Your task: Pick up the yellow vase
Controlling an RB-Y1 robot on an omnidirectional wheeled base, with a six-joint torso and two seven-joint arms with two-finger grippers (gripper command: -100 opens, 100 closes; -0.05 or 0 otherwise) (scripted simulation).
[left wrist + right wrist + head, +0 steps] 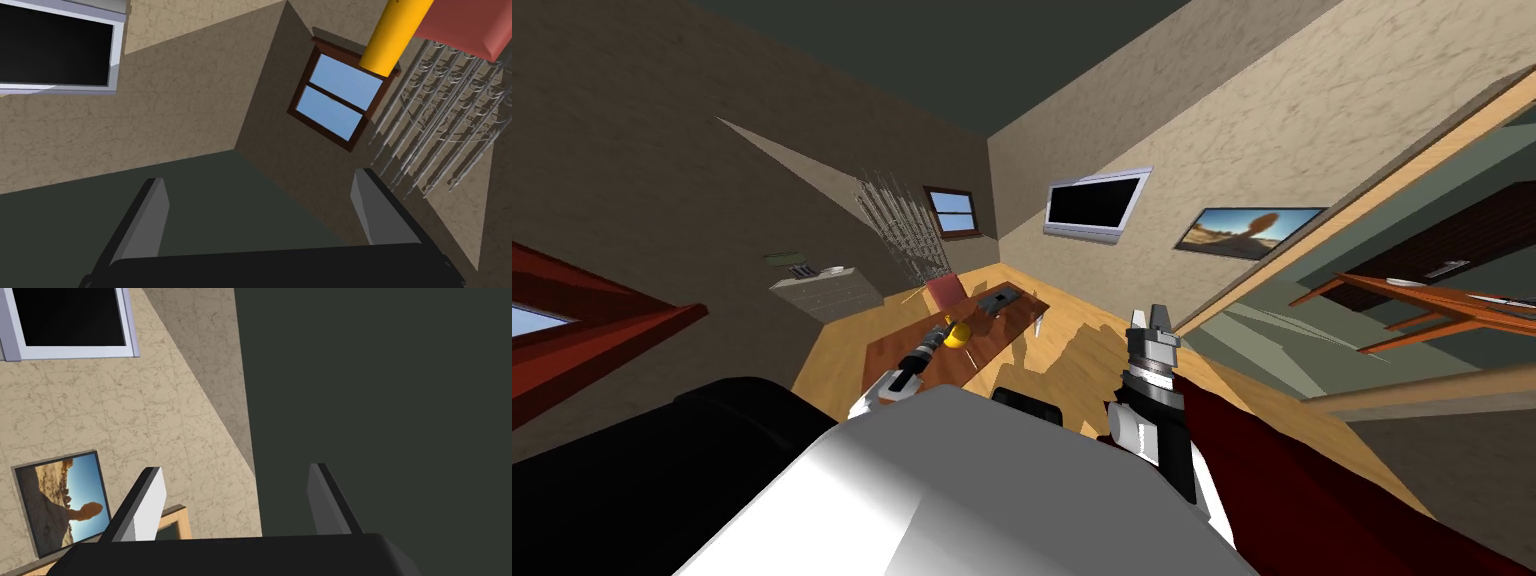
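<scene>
Our left gripper (260,179) had its fingers spread wide with nothing between them. The yellow vase (396,35) sat ahead of the fingertips, apart from them. There we saw just a yellow tube, its far end cut off at the frame edge, with a red chair (467,25) right beside it. From the head camera the vase was a small yellow blob around the middle of the desk. Our left hand's tip overlapped it, so we couldn't tell contact. A grey flat item (999,300) toward the desk's far edge was too small to identify. Our right gripper (1150,316) was raised off the desk's right side, fingers apart, holding nothing.
</scene>
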